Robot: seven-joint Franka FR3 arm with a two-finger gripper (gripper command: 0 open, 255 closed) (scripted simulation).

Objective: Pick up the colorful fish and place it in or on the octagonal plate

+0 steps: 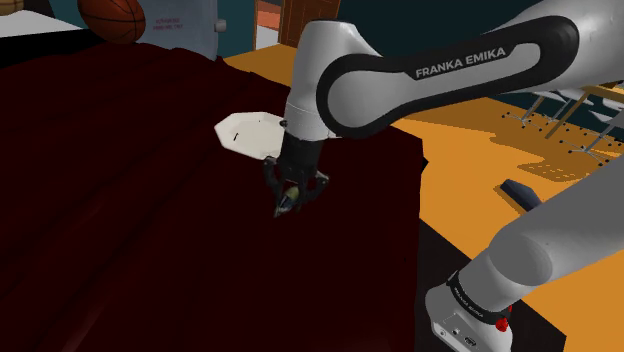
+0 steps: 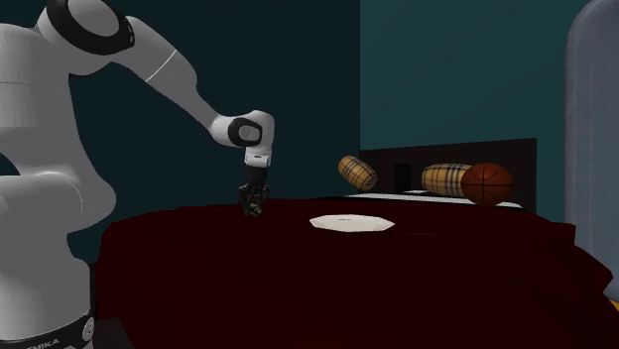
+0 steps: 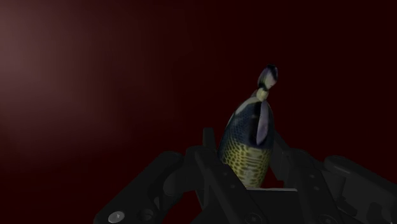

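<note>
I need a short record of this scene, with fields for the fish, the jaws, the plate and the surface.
fish: spotted yellow and dark, clasped between the jaws
jaws: shut on the fish, pointing down over the cover
plate: white, octagonal, flat on the cover, nothing on it
cover: dark red, spread over a bed
task state: fish not yet on the plate
</note>
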